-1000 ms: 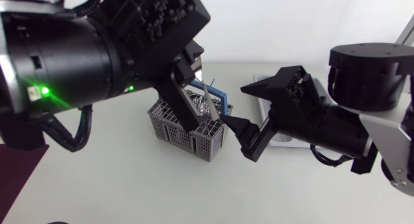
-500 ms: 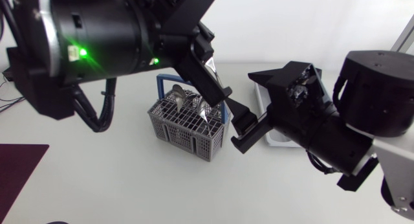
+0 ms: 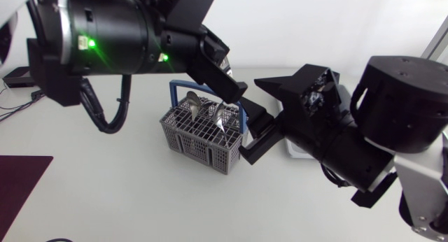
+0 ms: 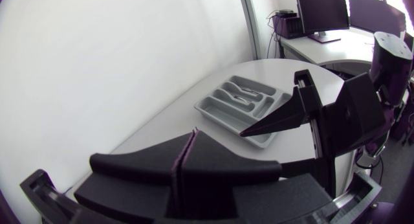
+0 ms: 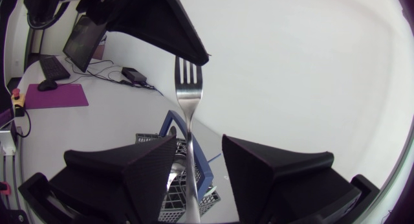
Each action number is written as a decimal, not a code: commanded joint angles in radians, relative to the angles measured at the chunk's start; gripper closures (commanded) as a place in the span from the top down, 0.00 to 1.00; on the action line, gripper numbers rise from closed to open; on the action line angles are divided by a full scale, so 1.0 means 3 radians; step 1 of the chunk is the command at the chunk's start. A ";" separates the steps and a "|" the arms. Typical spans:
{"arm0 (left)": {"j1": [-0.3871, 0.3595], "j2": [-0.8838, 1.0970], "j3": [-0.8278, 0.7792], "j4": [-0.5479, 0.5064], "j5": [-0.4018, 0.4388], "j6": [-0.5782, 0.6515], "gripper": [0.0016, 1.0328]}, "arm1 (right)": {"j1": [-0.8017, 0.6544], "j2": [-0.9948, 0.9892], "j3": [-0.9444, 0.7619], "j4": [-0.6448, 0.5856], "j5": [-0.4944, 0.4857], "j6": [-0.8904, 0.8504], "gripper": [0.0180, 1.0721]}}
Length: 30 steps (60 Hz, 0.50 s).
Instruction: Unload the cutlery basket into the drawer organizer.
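Observation:
A silver fork (image 5: 188,107) stands upright, tines up. My left gripper (image 3: 234,90) holds it at the tines; its fingertips (image 5: 194,52) sit just over them, and its fingers are pressed together in the left wrist view (image 4: 192,134). My right gripper (image 3: 252,133) is open around the handle (image 5: 199,141): a gap shows at both fingers. Below both is the grey mesh cutlery basket (image 3: 203,137) with a blue handle, with two spoons (image 3: 192,102) in it. The grey drawer organizer (image 4: 206,109) lies behind my right arm.
In the head view the organizer (image 3: 294,150) is mostly hidden by my right arm. A dark red mat (image 3: 21,179) lies at the table's front left. The basket (image 5: 171,191) stands right under my right gripper.
My left gripper has shifted the fork only slightly, at the same height. My right gripper has come in from the right, and its fingers have narrowed around the handle.

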 commanded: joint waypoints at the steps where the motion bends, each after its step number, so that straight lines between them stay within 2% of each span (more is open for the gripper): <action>1: 0.0037 0.0062 0.0171 -0.0015 0.0083 -0.0149 0.03 | 0.0035 0.0063 -0.0023 0.0094 0.0037 -0.0013 0.43; 6: 0.0042 0.0072 0.0191 -0.0041 0.0119 -0.0184 0.03 | 0.0066 0.0114 -0.0028 0.0140 0.0073 -0.0049 0.42; 8: 0.0042 0.0067 0.0191 -0.0046 0.0129 -0.0190 0.03 | 0.0066 0.0135 -0.0033 0.0155 0.0068 -0.0049 0.37; 15: 0.0053 0.0057 0.0191 -0.0056 0.0175 -0.0220 0.03 | 0.0066 0.0171 -0.0064 0.0222 0.0078 -0.0054 0.31; 30: 0.0053 0.0036 0.0181 -0.0072 0.0236 -0.0241 0.03 | 0.0066 0.0253 -0.0130 0.0303 0.0099 -0.0069 0.28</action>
